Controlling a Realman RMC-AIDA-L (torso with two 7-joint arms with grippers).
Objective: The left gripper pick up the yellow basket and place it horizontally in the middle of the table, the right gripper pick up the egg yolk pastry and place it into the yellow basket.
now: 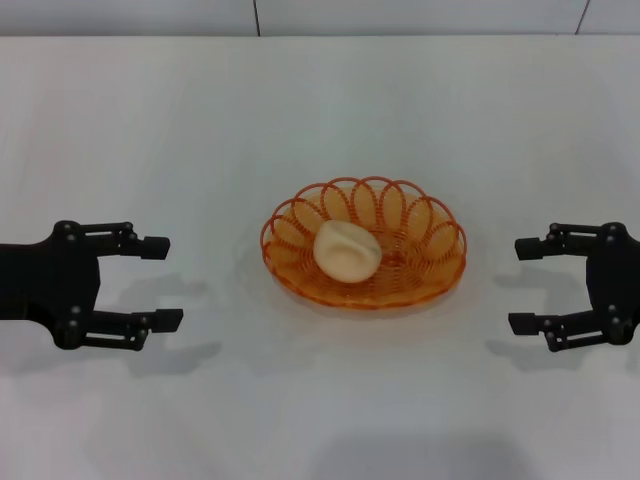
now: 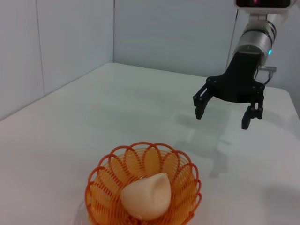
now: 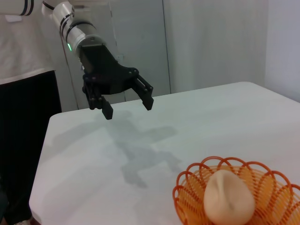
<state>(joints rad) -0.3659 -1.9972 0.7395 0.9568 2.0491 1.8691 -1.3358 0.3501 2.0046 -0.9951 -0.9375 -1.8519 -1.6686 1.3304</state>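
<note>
White and smooth, the flat table [image 1: 150, 130] fills nearly the whole head view, with only a strip of pale grey wall panels [image 1: 300, 15] along the top edge. Soft grey shadows lie on the white top under both claws.

At the centre of the frame sits the oval orange-yellow wire basket [image 1: 430, 265] with its looped rim, lying longways across the table. The small pale cream rounded egg yolk pastry [image 1: 347, 250] rests inside it, a little left of the basket's middle.

The black two-fingered left gripper [image 1: 163, 282] hangs at the left edge of the frame, well apart from the basket. Its fingers are spread wide and hold nothing. The black two-fingered right gripper [image 1: 522, 286] hangs at the right edge, also spread wide with nothing in it, and nearer to the basket.

The wrist views show plain grey wall panels behind the table's far edge.
</note>
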